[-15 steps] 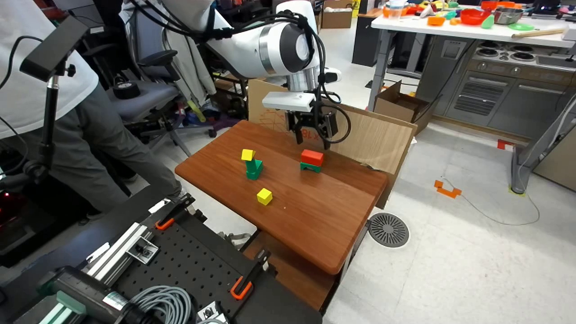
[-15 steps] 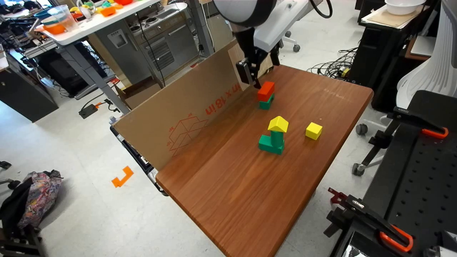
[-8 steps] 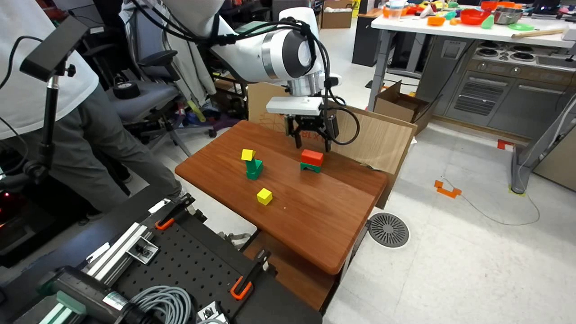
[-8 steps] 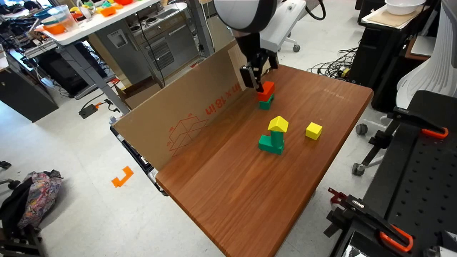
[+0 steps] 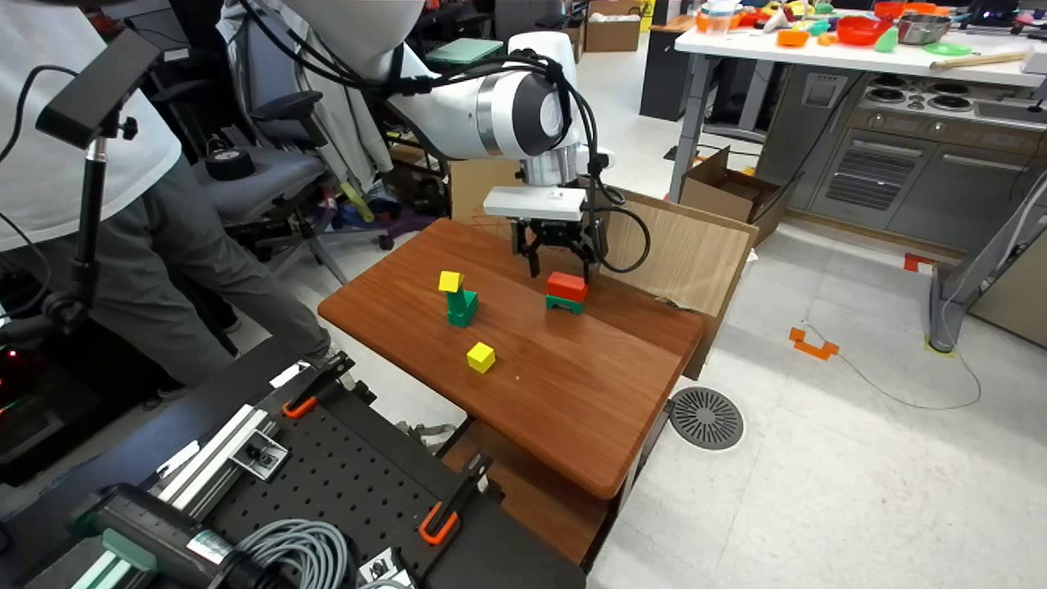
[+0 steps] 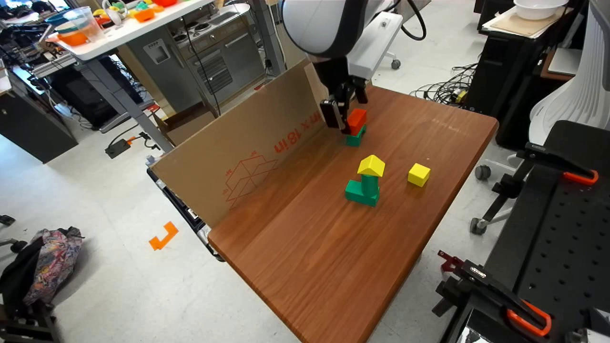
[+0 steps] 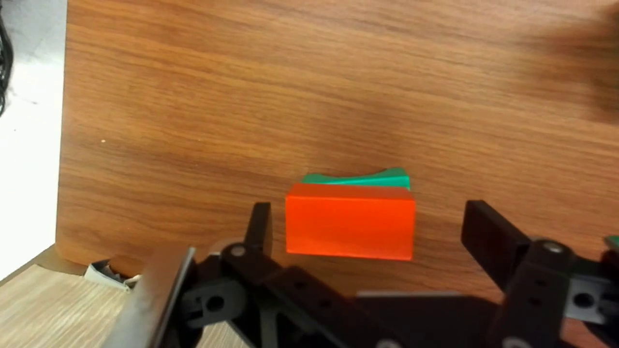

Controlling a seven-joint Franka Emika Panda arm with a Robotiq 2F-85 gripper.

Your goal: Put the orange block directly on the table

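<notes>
On the surface (image 5: pixel 572 393), a green block (image 7: pixel 360 181) carries the orange block (image 7: pixel 350 226); your jaws stand wide apart, flanking it in the wrist view.

In the wrist view, the orange block (image 7: pixel 350 222) hides most of the green block (image 7: pixel 358 180) beneath it, and the right edge cuts off a blurred green piece (image 7: pixel 613 240). In an exterior view, a finger of the gripper (image 6: pixel 354 116) covers a strip of the orange block, and the bottom edge crops the table (image 6: pixel 310 257). In both exterior views, the top edge cuts off the arm (image 5: pixel 458 119).
</notes>
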